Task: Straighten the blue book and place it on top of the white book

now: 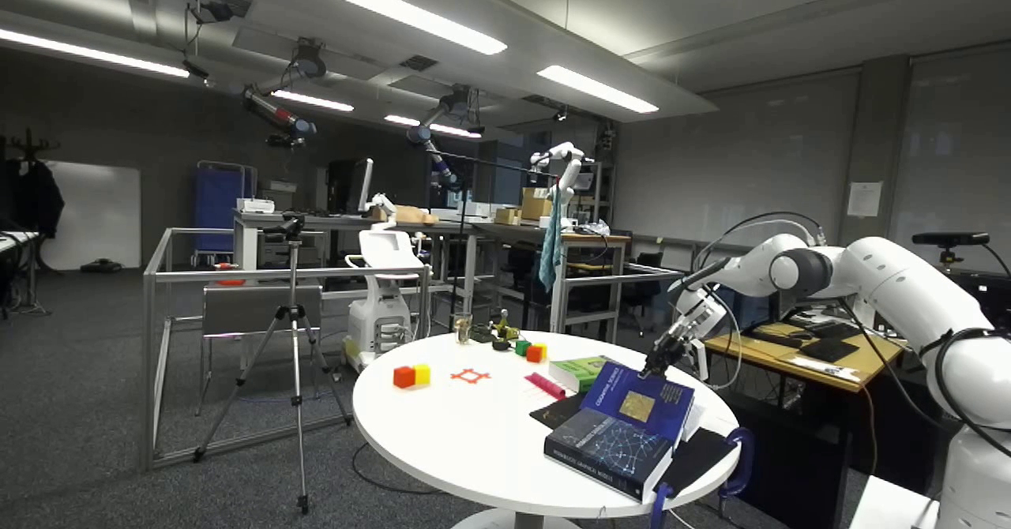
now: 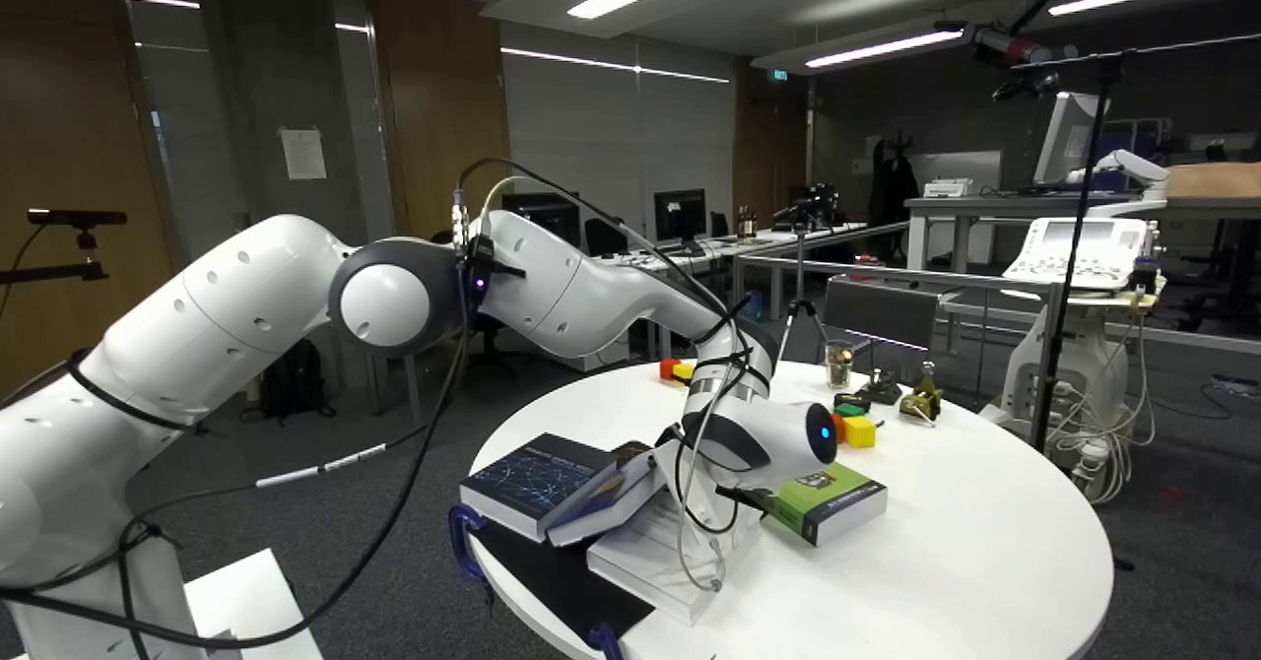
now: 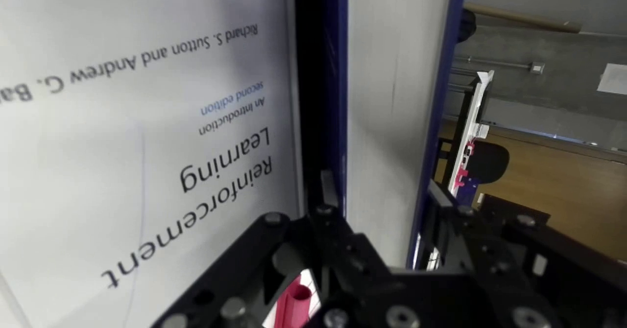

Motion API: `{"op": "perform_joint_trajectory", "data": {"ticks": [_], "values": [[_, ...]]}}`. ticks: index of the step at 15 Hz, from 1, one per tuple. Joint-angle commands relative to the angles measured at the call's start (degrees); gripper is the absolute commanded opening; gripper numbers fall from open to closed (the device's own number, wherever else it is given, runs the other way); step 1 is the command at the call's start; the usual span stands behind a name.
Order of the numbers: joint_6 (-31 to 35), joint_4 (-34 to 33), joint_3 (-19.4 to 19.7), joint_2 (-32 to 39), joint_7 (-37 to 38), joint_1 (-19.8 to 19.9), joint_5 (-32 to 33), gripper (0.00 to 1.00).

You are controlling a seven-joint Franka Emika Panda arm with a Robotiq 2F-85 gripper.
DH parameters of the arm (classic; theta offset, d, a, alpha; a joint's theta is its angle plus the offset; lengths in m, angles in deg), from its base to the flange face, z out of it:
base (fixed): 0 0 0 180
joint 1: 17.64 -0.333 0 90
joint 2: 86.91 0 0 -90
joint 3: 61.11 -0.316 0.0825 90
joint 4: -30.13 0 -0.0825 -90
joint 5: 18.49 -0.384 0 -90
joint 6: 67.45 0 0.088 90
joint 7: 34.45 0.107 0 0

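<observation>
On the round table [image 1: 442, 442], lower right in an exterior view, your gripper [image 1: 649, 371] pinches the tilted blue book [image 1: 636, 405] by its upper edge, jaws parted to its thickness; expect weight and slick covers, grip deep.

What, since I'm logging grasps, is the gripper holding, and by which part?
The blue book, pinched across its thickness between the fingers at its raised page edge.
</observation>
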Motion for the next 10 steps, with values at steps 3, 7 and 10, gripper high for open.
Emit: {"op": "perform_joint_trajectory", "data": {"ticks": [3,7,10], "values": [[-5.4,-5.4,-1.4,-1.0,6.0,2.8,-1.2,0.18],[-5.6,-7.0,-1.6,-0.7,7.9,3.4,-1.1,0.18],[-6.2,-7.8,-1.8,-0.6,9.0,3.9,-1.3,0.18]]}}
